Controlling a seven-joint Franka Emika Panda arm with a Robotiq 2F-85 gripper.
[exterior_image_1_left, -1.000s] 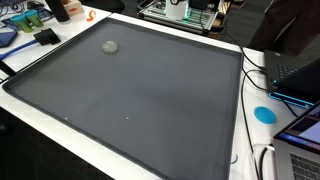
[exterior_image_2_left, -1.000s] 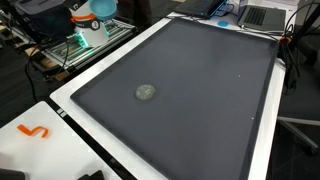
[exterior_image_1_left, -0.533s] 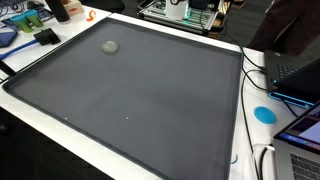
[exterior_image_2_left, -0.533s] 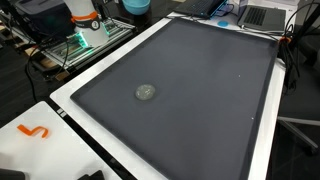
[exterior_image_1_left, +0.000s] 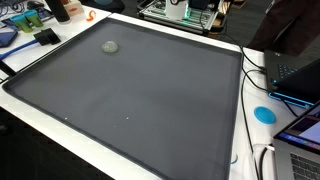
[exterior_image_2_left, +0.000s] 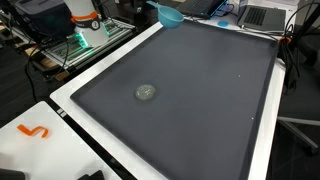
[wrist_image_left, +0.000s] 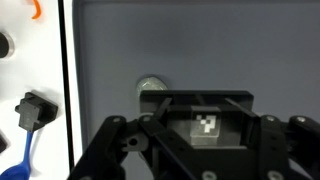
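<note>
A small grey round thing (wrist_image_left: 152, 85) is seen on the dark mat (wrist_image_left: 200, 40), at about 11 o'clock from the gripper (wrist_image_left: 200, 110). The jaws seem to be spread, though the view is blurry.

Mat (exterior_image_2_left: 190, 90) lies on the table (exterior_image_2_left: 70, 150) and covers most of it in both exterior views, with table margin showing around it. Round piece (exterior_image_1_left: 109, 46) lies on the mat, at upper left of the frame in an exterior view. In the wrist view the round piece sits at centre frame, just above the gripper (wrist_image_left: 200, 125), which fills the lower frame. Hook (exterior_image_2_left: 35, 131) lies on the table margin at lower left, off the mat. Bowl (exterior_image_2_left: 172, 15) shows at the mat's upper edge. Disc (exterior_image_1_left: 264, 113) lies right of the mat.
</note>
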